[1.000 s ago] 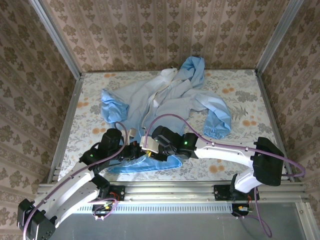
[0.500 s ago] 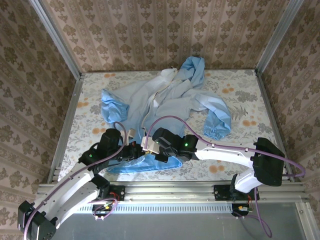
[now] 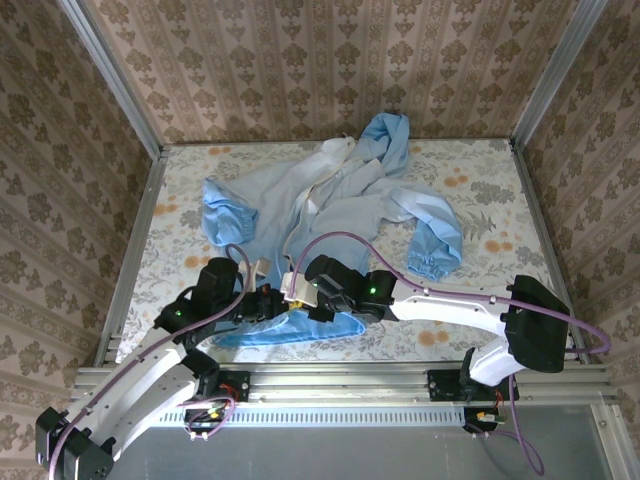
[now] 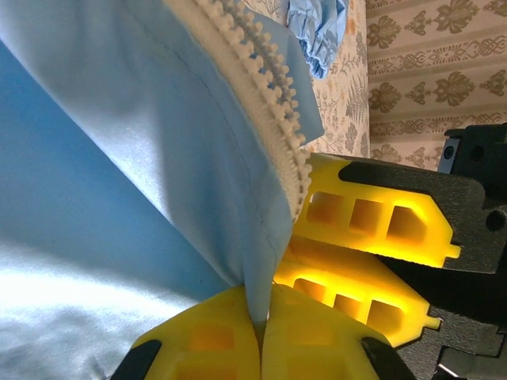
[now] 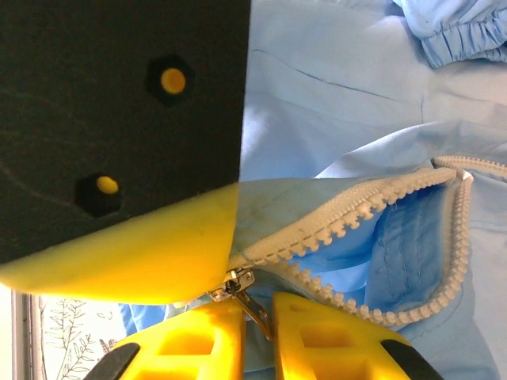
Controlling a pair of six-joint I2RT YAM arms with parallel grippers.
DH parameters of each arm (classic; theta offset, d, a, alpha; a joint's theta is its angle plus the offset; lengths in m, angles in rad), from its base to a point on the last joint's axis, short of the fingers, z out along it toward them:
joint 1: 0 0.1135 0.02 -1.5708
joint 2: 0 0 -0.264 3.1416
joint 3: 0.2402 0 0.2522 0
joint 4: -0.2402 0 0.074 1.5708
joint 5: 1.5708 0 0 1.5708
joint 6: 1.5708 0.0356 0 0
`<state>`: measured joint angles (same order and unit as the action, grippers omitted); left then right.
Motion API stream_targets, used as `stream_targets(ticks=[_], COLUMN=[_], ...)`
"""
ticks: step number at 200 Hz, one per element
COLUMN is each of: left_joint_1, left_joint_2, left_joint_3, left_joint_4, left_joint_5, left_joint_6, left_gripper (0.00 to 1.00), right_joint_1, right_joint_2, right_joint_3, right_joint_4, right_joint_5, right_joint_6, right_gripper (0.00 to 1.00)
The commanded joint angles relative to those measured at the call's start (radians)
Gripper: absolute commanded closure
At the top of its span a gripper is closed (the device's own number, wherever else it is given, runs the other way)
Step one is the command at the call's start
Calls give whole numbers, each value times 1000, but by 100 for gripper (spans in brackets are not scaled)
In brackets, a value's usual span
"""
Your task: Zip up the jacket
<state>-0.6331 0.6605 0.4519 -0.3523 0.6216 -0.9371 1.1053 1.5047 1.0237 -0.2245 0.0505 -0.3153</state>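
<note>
The light-blue jacket (image 3: pixel 340 200) lies spread on the table, its front open. My left gripper (image 4: pixel 260 305) is shut on the jacket's bottom hem beside the pale zipper teeth (image 4: pixel 269 103). It holds that hem up near the table's front (image 3: pixel 262 302). My right gripper (image 5: pixel 257 317) sits right against it (image 3: pixel 292 290). Its yellow fingers (image 5: pixel 190 344) stand a narrow gap apart. The metal zipper pull (image 5: pixel 255 305) hangs in that gap from the slider (image 5: pixel 236 283). Above the slider the two tooth rows (image 5: pixel 356 207) spread apart.
The left gripper's yellow finger (image 5: pixel 142 253) and black body crowd the slider from the upper left. A gathered blue cuff (image 3: pixel 432 262) lies to the right, and another cuff (image 3: pixel 222 212) to the left. Metal rails (image 3: pixel 330 378) edge the table, with patterned walls behind.
My right gripper has crept slightly left, closer to the left gripper. The hem and the rest of the jacket have barely shifted.
</note>
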Motion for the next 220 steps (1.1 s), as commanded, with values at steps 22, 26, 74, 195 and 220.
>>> stream_targets(ticks=[22,26,74,195,220], left_joint_1=[-1,-1,1,0,-2], left_joint_2=[-19,-19,-26,-13,-13], left_joint_3=[-9,-9,3,60,65], left_joint_4=[-2,-3,-53,-234,-267], left_joint_5=[68,69,71,66,67], left_joint_6=[31,32,54,155,171], left_gripper=[100,100,100,100,100], right_joint_1=[1,1,1,-39,-41], right_joint_2=[27,28,27,28,32], right_joint_3=[19,19,13,43,58], right_joint_4=[42,43,42,8,-26], right_joint_5=[5,4,9,163,179], right_joint_6=[-45,-47,-64,48,52], right_gripper=[93,94,100,100,100])
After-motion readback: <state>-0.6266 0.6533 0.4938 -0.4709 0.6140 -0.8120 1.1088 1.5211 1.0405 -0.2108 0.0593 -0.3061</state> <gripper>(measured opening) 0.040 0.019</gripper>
